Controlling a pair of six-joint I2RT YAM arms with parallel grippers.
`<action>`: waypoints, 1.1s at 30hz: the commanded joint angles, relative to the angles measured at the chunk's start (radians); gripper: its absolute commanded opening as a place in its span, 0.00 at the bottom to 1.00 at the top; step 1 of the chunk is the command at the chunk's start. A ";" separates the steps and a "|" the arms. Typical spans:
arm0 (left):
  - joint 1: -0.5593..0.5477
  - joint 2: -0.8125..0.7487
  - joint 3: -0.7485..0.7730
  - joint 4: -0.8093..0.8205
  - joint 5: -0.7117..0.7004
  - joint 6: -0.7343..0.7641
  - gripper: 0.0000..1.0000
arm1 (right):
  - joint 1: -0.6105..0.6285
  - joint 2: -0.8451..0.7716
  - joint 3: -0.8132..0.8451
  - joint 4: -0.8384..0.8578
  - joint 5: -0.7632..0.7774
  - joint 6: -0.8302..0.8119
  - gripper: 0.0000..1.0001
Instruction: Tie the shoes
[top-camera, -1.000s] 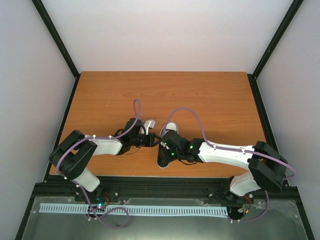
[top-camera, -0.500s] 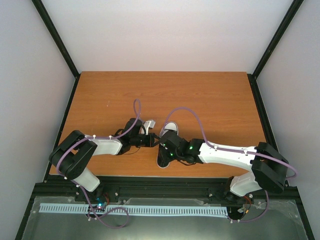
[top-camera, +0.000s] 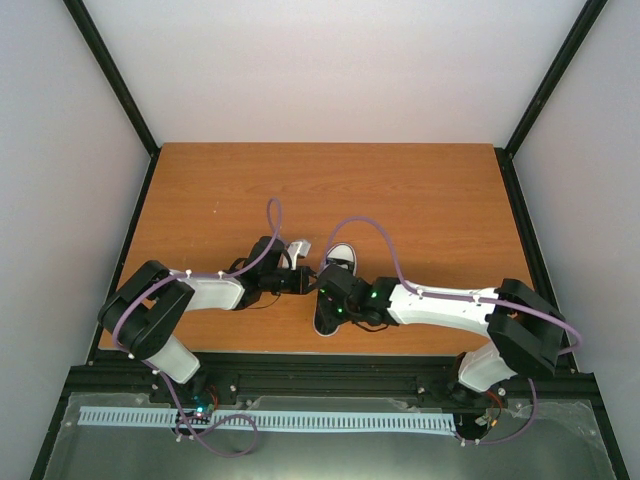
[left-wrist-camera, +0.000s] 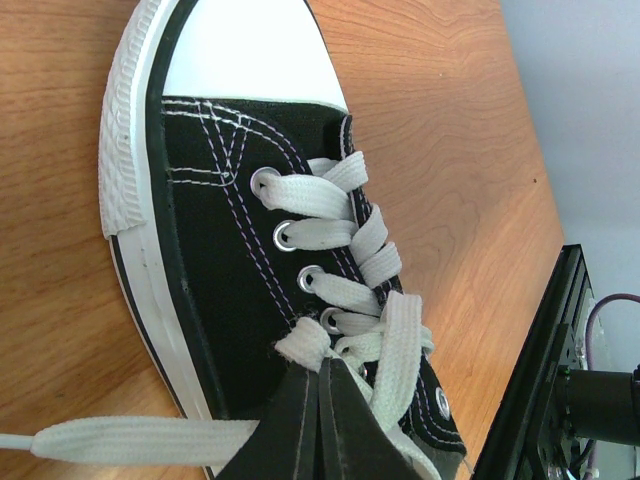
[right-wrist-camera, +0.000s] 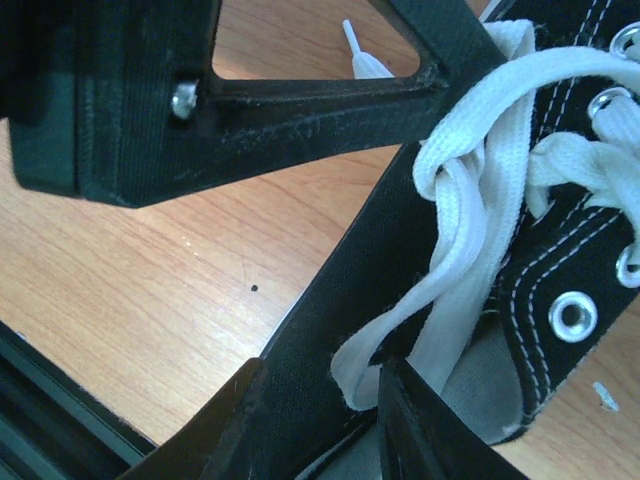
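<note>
Our left fingers (left-wrist-camera: 295, 435) are closed on a strand of the laces (left-wrist-camera: 150, 440) by the top eyelets; our right fingers (right-wrist-camera: 265, 420) are still part open at another. With the sneaker (top-camera: 340, 258) lying near the worktop's (top-camera: 420, 190) front edge, we should draw both strands apart evenly and gently.

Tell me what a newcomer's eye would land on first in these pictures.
A small black sneaker with a white toe cap lies on the wooden table, near its front edge and between the two arms. Both grippers meet over its white laces. The left gripper is pinched shut on a strand by the top eyelets, and the right gripper is part open at another strand near the shoe's opening.
</note>
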 joint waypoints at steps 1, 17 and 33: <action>0.003 -0.020 0.012 0.005 0.015 0.008 0.01 | 0.011 0.037 0.042 -0.032 0.052 0.012 0.30; 0.003 -0.030 0.004 0.008 0.006 0.007 0.01 | 0.000 -0.019 0.139 -0.060 0.069 -0.043 0.03; 0.003 -0.048 -0.005 0.006 -0.032 0.005 0.01 | -0.232 -0.122 0.053 -0.001 -0.125 -0.098 0.03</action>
